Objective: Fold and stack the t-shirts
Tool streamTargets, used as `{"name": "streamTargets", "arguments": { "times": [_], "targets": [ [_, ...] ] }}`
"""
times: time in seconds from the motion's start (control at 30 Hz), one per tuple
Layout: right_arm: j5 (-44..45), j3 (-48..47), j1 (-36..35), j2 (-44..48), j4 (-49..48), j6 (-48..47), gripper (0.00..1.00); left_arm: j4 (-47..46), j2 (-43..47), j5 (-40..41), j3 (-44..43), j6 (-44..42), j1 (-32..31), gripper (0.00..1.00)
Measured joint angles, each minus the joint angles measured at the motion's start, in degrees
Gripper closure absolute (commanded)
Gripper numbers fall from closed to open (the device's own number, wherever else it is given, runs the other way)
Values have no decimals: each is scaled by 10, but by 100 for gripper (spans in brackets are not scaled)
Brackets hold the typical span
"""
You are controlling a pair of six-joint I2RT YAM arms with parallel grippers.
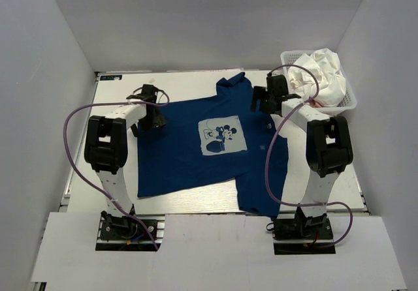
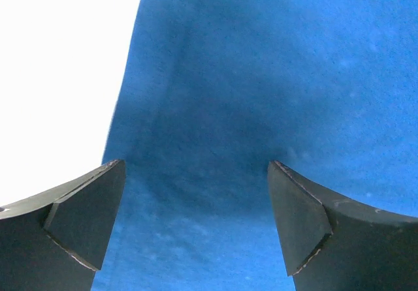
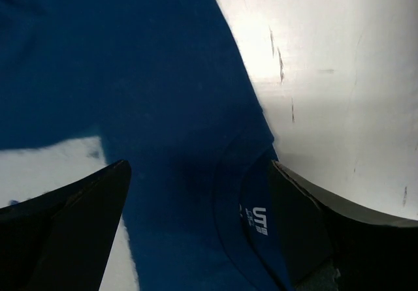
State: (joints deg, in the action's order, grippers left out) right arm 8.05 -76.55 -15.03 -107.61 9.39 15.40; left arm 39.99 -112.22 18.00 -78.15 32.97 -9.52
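Observation:
The navy t-shirt (image 1: 189, 154) lies spread flat on the white table, its pale mouse print (image 1: 222, 137) facing up. My left gripper (image 1: 155, 122) is open just above the shirt's left edge; blue cloth (image 2: 261, 95) fills the gap between its fingers (image 2: 85, 219). My right gripper (image 1: 263, 100) is open over the shirt's upper right part, at the neck opening with its printed label (image 3: 259, 219). The white t-shirt (image 1: 323, 76) is bunched in the mesh basket. A sliver of pink (image 1: 315, 102) shows under it.
The white mesh basket (image 1: 349, 98) stands at the back right corner, close behind my right arm. Grey walls enclose the table on the left, back and right. Bare white table (image 1: 117, 95) shows left of the shirt and to the right (image 3: 339, 76) of the neck.

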Motion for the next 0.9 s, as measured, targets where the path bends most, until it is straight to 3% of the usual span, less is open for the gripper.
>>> {"name": "streamTargets", "arguments": {
  "times": [0.27, 0.37, 0.43, 0.53, 0.6, 0.9],
  "targets": [
    [-31, -61, 27, -73, 49, -12, 10, 1, -21, 20, -53, -13, 25, 0],
    [-42, -66, 35, -87, 57, -16, 16, -9, -42, 20, -71, -19, 38, 0],
    [-46, -66, 38, -95, 64, -20, 22, -14, -52, 13, -71, -22, 44, 0],
    [-53, -66, 42, -104, 71, -23, 44, -19, -55, 0, -73, -26, 50, 0],
    [-57, -66, 43, -109, 71, -29, 76, -22, -55, -8, -74, -28, 50, 0],
    [-63, -71, 20, -105, 85, -45, 82, -36, -54, -37, -76, -31, 44, 0]
  ]
}}
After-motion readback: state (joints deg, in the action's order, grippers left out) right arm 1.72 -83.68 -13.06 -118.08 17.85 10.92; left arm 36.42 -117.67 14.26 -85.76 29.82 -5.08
